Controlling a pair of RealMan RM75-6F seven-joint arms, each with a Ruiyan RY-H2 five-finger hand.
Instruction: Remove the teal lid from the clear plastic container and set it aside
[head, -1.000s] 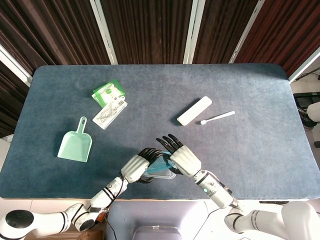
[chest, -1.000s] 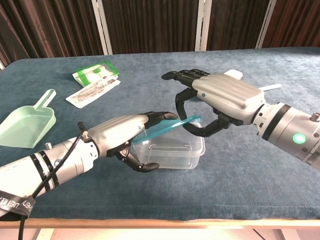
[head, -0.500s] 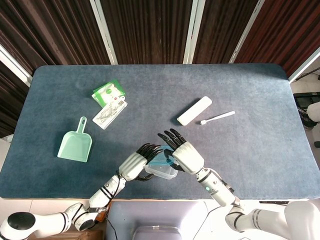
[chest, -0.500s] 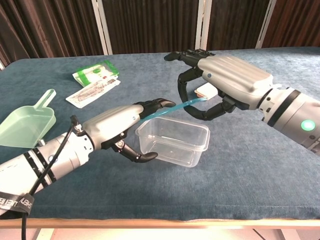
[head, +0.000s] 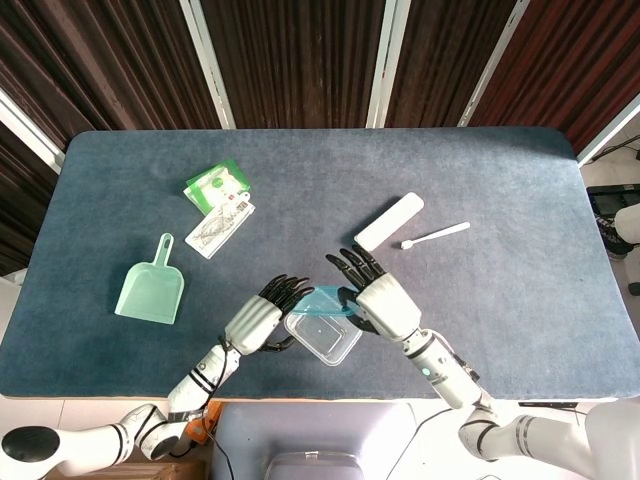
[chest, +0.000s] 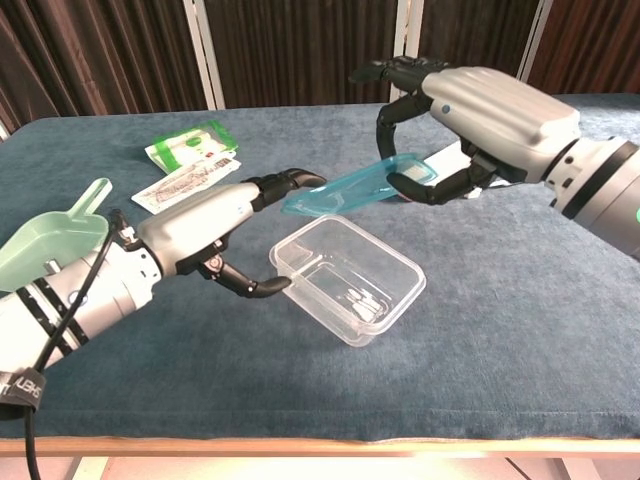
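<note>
The right hand (chest: 500, 110) was found raised above the table, its fingers and thumb pinching the flat teal plastic lid (chest: 352, 186) at the lid's far end, so that the lid hung tilted and fully clear of the clear rectangular plastic container (chest: 347, 276). The left hand (chest: 215, 225) was at the container's left end, its upper fingers extended toward the lid's low edge and its lower finger hooked against the container's rim; whether it actually gripped the rim, or still touched the lid, could not be determined from either view. Compared with the pictures a second earlier, the lid had gone from resting at an angle on the container to being carried free above it, and the container had turned and shifted slightly on the dark blue cloth-covered table (head: 500, 200), near the middle of its front edge. In my judgement the removal step was complete and only the setting aside remained, with bare cloth available to the right. Further out lay a white oblong case (head: 389, 221) and a white spoon-like stick (head: 436, 235) toward the right rear, a pale green plastic scoop (head: 151, 286) near the left edge, and green and white packets (head: 219, 206) toward the left rear.
</note>
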